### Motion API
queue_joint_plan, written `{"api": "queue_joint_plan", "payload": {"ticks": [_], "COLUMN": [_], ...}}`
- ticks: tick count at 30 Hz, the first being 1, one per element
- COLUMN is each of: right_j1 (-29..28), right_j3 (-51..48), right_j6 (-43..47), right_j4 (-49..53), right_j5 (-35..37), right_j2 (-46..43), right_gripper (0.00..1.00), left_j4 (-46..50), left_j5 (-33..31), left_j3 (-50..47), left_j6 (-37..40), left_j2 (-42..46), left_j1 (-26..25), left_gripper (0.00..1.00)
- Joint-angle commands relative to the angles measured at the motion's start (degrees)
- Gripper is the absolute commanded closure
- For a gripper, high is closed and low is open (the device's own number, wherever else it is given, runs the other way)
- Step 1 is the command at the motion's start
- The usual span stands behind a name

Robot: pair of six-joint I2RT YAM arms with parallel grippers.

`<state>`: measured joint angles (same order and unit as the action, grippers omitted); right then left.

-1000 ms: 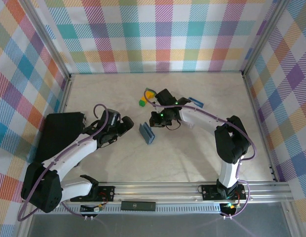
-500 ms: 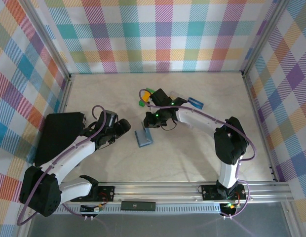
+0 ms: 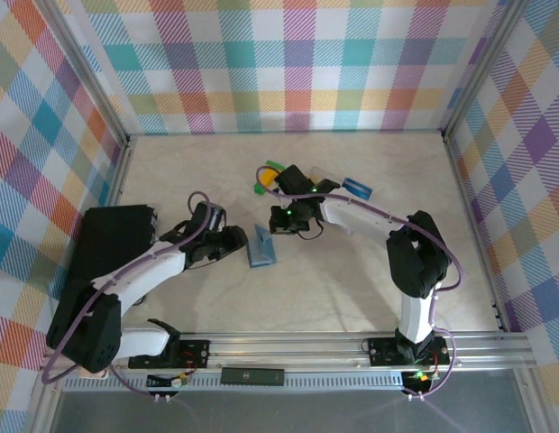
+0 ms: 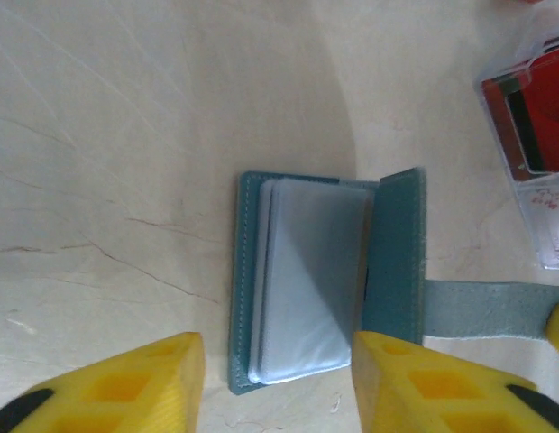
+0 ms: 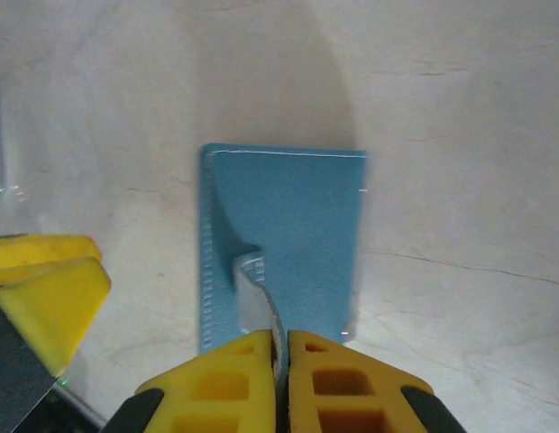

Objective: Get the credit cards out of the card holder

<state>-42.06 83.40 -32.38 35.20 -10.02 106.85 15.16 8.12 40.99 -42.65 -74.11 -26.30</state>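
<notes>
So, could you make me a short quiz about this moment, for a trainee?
1. True or false: the right gripper is shut on the strap of the card holder.
2. The left gripper is: A) shut on a card; B) open, with the clear sleeves between its fingers; C) holding a cube.
3. Fill in: the card at the right edge of the left wrist view is ____.
Key: 1 true; 2 B; 3 red.

free: table [image 3: 352, 289] near side | blocked: card holder [image 3: 262, 253] flanked by left tool [image 3: 236, 242], right tool [image 3: 275, 229]
</notes>
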Motion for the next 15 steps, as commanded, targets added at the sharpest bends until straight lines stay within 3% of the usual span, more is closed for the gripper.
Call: {"api": "queue_joint_plan", "payload": {"ticks": [1, 8, 15], "right_j1": [1.88, 3.8, 4.86], "right_j3": [-3.36, -8.86, -11.65], "right_j6": [-0.47, -1.0, -2.47], "right_j4": [0.84, 0.5, -2.98], "right_j5": [3.15, 8.23, 6.99], "right_j2": [-2.15, -2.25, -1.51], "right_gripper": [0.92, 0.92, 0.92], "left_j4": [-3.08, -3.35, -8.28], "left_j5": [2.69, 5.56, 10.56], "left_j3": [2.71, 6.9, 11.05], "left_j6": [0.64, 1.67, 0.05], "left_j2": [-3.13, -10.28, -18.87], "left_j1": [-1.4, -3.96, -6.87], "left_gripper": [0.6, 0.78, 0.89]}}
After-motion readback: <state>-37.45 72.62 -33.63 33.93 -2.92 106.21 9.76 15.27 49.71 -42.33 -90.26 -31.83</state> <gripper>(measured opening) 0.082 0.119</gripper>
